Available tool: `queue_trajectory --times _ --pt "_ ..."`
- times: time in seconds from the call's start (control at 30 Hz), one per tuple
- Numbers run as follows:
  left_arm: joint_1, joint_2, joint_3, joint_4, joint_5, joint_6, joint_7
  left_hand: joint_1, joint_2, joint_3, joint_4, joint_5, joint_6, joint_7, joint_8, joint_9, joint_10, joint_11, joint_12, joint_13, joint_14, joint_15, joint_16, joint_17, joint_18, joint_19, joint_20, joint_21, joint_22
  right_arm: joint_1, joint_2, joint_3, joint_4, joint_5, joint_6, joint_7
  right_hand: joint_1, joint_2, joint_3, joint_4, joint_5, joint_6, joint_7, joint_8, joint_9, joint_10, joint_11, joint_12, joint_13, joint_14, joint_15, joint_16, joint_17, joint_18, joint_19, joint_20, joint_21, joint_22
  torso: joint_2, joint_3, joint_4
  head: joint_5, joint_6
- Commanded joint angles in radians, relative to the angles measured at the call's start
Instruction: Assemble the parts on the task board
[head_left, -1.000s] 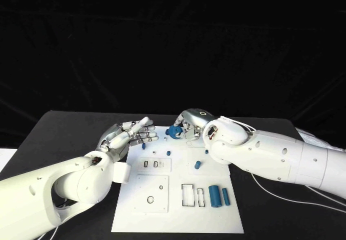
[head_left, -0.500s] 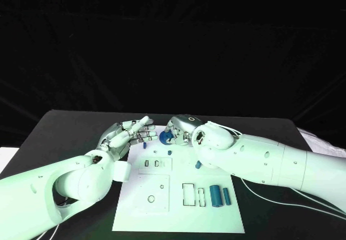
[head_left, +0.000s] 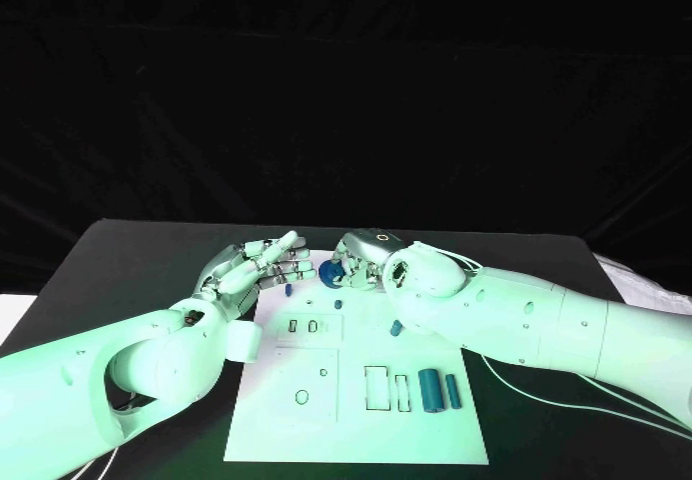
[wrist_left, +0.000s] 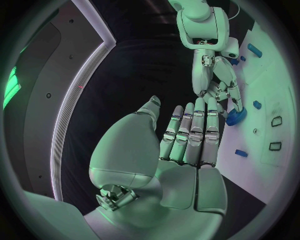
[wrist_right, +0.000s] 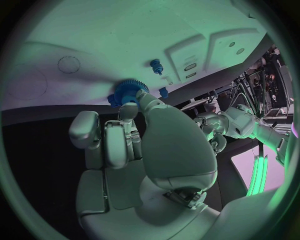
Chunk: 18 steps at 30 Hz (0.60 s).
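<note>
Head view shows me my right hand (head_left: 361, 262) at the far end of the white task board (head_left: 361, 440), its fingers closed round a small blue gear (head_left: 333, 275) that it holds just over the board's far edge. My right wrist view confirms the hold: the gear (wrist_right: 128, 92) is pinched at its toothed rim between fingertips (wrist_right: 128, 111), close over the board, though I cannot tell whether it touches. My left hand (head_left: 257, 270) hovers just beside it, fingers straight and apart, holding nothing; from the left wrist view I see those fingers (wrist_left: 194, 132) stretched toward the gear (wrist_left: 236, 117) without touching it. I judge the gear to be light, rigid plastic, unlikely to deform or break, but small, so it could twist in the pinch if pressed off-centre. The teeth give some bite; I would keep the hold across the rim on opposite sides and leave the centre bore free for whatever post it seats on. Other parts lie on the board: a small blue peg (head_left: 287, 291) near my left hand, a short blue piece (head_left: 395, 328) mid-board, and two longer blue cylinders (head_left: 428, 389) nearer me beside rectangular cut-outs (head_left: 375, 388). All look hard and smooth, likely to roll on the white board if nudged.
</note>
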Motion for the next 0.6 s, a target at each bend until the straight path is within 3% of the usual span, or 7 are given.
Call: queue_trajectory --times 0.03,0.1,0.27,0.6 --pt "0.001 0.0 0.001 0.002 0.003 0.016 0.012 0.002 0.007 0.0 -0.005 0.004 0.004 -0.001 -0.006 -0.001 0.005 -0.002 -0.002 0.0 0.006 0.001 -0.002 0.002 0.013 0.006 0.002 -0.006 -0.001 -0.005 0.003 -0.003 -0.004 -0.003 0.019 0.007 -0.018 -0.016 -0.009 -0.001 -0.016 -0.061 0.017 -0.012 0.01 -0.023 0.009 -0.035 -0.029 0.042 0.014 -0.008 -0.004 -0.004 -0.003 0.008 -0.005 -0.003 0.0 0.0006 -0.0007 0.0 0.0" --pt "0.001 0.0 0.001 0.003 0.003 0.016 0.012 0.002 0.007 0.0 -0.005 0.004 0.004 -0.001 -0.006 -0.001 0.005 -0.002 -0.002 0.0 0.006 0.001 -0.002 0.002 0.013 0.006 0.002 -0.006 -0.001 -0.005 0.005 -0.003 -0.007 0.003 0.022 0.012 -0.033 -0.027 -0.022 0.003 -0.025 -0.106 0.025 -0.013 0.009 -0.041 0.017 -0.063 -0.053 0.04 0.022 -0.011 -0.009 -0.003 -0.008 0.015 -0.009 -0.009 0.0 0.0004 0.0 0.0 0.0" --pt "0.001 -0.001 0.001 0.004 0.003 0.016 0.011 0.001 0.007 -0.001 -0.005 0.004 0.004 -0.001 -0.007 -0.001 0.006 -0.002 -0.003 0.0 0.006 0.001 -0.003 0.002 0.013 0.006 0.002 -0.006 -0.001 -0.005 0.006 -0.003 -0.011 0.014 0.023 0.024 -0.067 -0.043 -0.064 0.024 -0.01 -0.135 0.032 -0.01 0.012 -0.065 0.025 -0.1 -0.086 0.037 0.029 -0.021 -0.023 0.001 -0.018 0.025 -0.017 -0.026 0.0 -0.0002 0.001 -0.001 0.0" --pt "0.001 -0.005 0.001 0.005 0.004 0.016 0.01 0.001 0.007 -0.001 -0.005 0.004 0.004 -0.001 -0.007 -0.001 0.006 -0.002 -0.003 0.0 0.006 0.001 -0.003 0.002 0.013 0.006 0.002 -0.006 -0.001 -0.005 -0.025 -0.003 0.025 0.033 -0.021 0.044 -0.065 -0.03 -0.086 0.031 0.023 -0.111 0.026 -0.002 0.018 -0.056 0.021 -0.084 -0.073 0.037 0.027 -0.021 -0.023 0.001 -0.014 0.026 -0.014 -0.021 0.0 0.0012 -0.0016 0.002 -0.001"
